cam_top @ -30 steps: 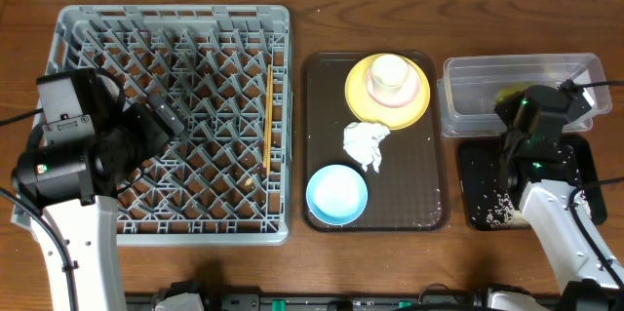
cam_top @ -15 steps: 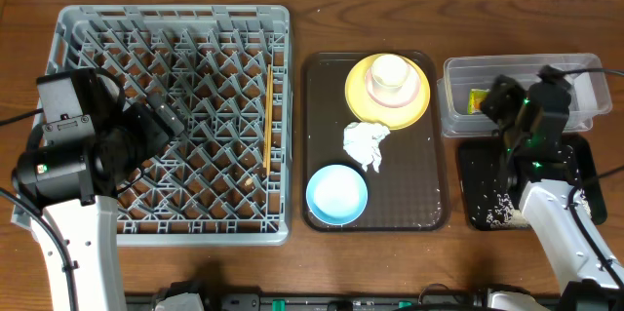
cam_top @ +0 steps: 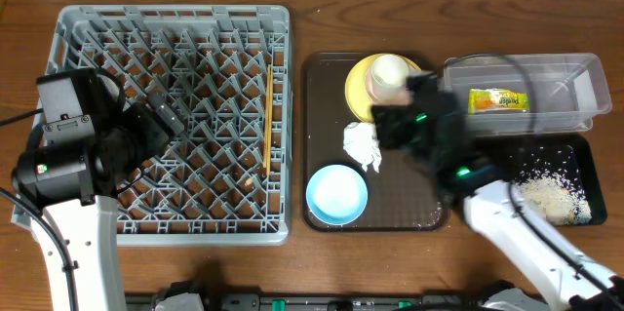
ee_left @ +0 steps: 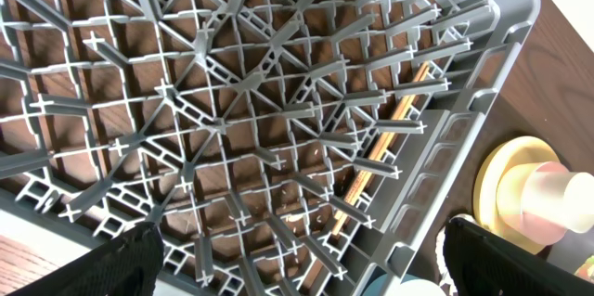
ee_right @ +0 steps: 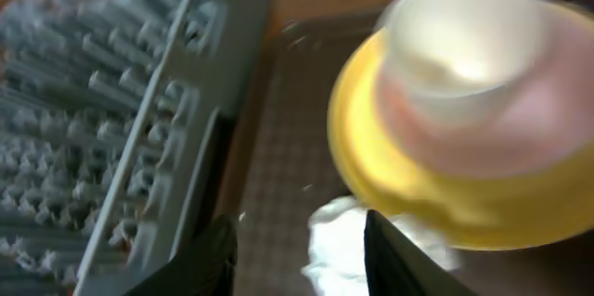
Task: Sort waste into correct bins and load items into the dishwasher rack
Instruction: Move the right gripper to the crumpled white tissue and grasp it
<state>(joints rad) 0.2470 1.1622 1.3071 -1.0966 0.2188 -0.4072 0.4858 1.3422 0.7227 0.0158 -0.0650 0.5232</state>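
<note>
My right gripper (cam_top: pixel 390 126) hangs open over the dark brown serving tray, just above the crumpled white napkin (cam_top: pixel 366 145) (ee_right: pixel 343 240); nothing is gripped. Beside it, the yellow plate (cam_top: pixel 414 106) (ee_right: pixel 445 194) carries a light pink bowl (ee_right: pixel 483 138) with a small white cup (cam_top: pixel 388 72) in it. The light blue bowl (cam_top: pixel 337 194) sits at the tray's front. The snack packet (cam_top: pixel 499 101) lies in the clear tub (cam_top: pixel 575 67). Rice scraps (cam_top: pixel 546 194) lie in the black tray (cam_top: pixel 478 170). My left gripper (cam_top: pixel 161 121) (ee_left: pixel 297 268) is wide open over the rack (cam_top: pixel 175 19), where chopsticks (cam_top: pixel 267 121) (ee_left: pixel 390 138) lie.
The dark brown serving tray (cam_top: pixel 409 204) stands between the rack and the two bins. My right forearm (cam_top: pixel 526 238) crosses the front of the black tray. The right wrist view is blurred by motion.
My right arm has swung left from the clear tub to the serving tray, its jaws opening. The packet now lies in the tub. The left arm has not moved.
</note>
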